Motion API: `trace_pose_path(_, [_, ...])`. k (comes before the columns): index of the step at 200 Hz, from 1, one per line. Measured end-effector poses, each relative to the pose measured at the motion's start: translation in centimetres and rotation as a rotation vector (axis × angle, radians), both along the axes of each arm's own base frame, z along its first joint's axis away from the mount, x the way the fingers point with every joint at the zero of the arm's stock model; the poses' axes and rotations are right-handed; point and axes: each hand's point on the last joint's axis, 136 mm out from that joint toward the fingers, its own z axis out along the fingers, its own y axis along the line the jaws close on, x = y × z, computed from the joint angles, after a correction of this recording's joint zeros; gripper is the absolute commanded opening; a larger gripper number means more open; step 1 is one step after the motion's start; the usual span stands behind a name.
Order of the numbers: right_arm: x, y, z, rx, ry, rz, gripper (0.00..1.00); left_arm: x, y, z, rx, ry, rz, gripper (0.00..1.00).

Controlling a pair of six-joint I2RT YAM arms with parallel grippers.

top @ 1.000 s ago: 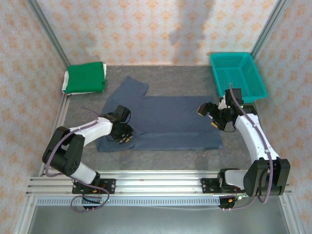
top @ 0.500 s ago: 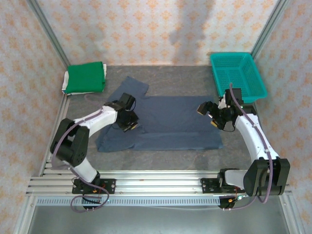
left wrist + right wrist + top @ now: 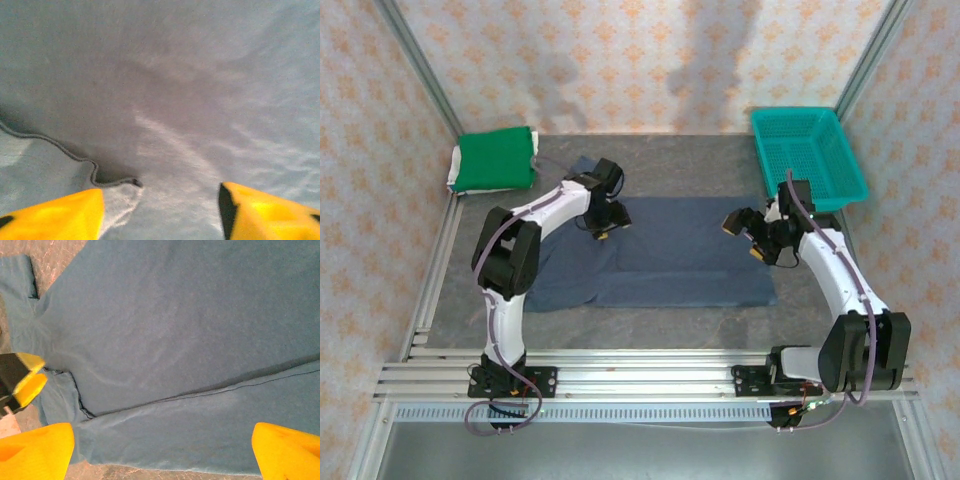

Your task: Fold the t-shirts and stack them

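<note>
Left gripper (image 3: 160,202) parted over slate-blue t-shirt (image 3: 200,75) — empty; right gripper (image 3: 162,450) wide.

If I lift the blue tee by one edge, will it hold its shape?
Probably not: the blue t-shirt lies limp and folded over itself, and its hem ripples, so it should drape from a pinch. It looks thin, so likely light. Pushed, it would probably bunch on the speckled table.

Both arms (image 3: 548,206) (image 3: 837,272) are white with black joints, purple cables, yellow jaws.
</note>
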Motion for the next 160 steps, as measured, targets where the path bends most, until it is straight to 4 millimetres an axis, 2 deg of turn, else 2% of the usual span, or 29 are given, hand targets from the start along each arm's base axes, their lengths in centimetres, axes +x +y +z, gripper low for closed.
trace_pose_path(11, [0.0,0.0,-0.3,-0.006,0.012,0.003,0.92,0.0,0.4,2.2,0.004,-0.045,0.005,0.73])
trace_pose_path(29, [-0.2,0.2,-1.5,-0.043,0.055,0.016,0.92,-0.3,1.3,6.6,0.003,-0.142,0.022,0.72])
trace_pose_path(40, [-0.3,0.4,-2.4,-0.086,0.092,0.031,0.92,-0.9,2.3,8.5,-0.001,-0.191,0.039,0.65])
trace_pose_path(45, [-0.3,0.5,-2.9,-0.105,0.110,0.040,0.91,-1.3,2.8,8.8,0.000,-0.199,0.046,0.60])
trace_pose_path(51, [-0.2,0.6,-3.4,-0.127,0.128,0.048,0.90,-1.7,3.5,8.8,0.005,-0.202,0.057,0.50])
trace_pose_path(66, [0.0,0.7,-5.0,-0.174,0.173,0.057,0.86,-3.1,5.7,6.6,0.043,-0.169,0.095,0.33])
trace_pose_path(78, [0.0,0.3,-6.4,-0.206,0.216,0.043,0.79,-4.7,7.7,3.0,0.081,-0.095,0.132,0.24])
trace_pose_path(95, [0.5,-0.3,-7.7,-0.246,0.239,0.016,0.61,-7.7,9.9,-2.0,0.126,0.033,0.180,0.19])
trace_pose_path(109, [0.7,-0.6,-8.4,-0.269,0.251,0.000,0.49,-9.7,10.8,-4.6,0.155,0.108,0.193,0.17])
trace_pose_path(114, [0.8,-0.6,-8.6,-0.273,0.257,-0.007,0.46,-10.2,10.9,-5.0,0.160,0.120,0.192,0.17])
trace_pose_path(133, [0.7,-1.0,-9.8,-0.303,0.271,-0.015,0.44,-11.3,11.2,-6.1,0.166,0.144,0.200,0.15])
trace_pose_path(160, [-1.2,-1.7,-12.0,-0.353,0.335,-0.014,0.41,-11.9,11.5,-6.2,0.157,0.124,0.221,0.13])
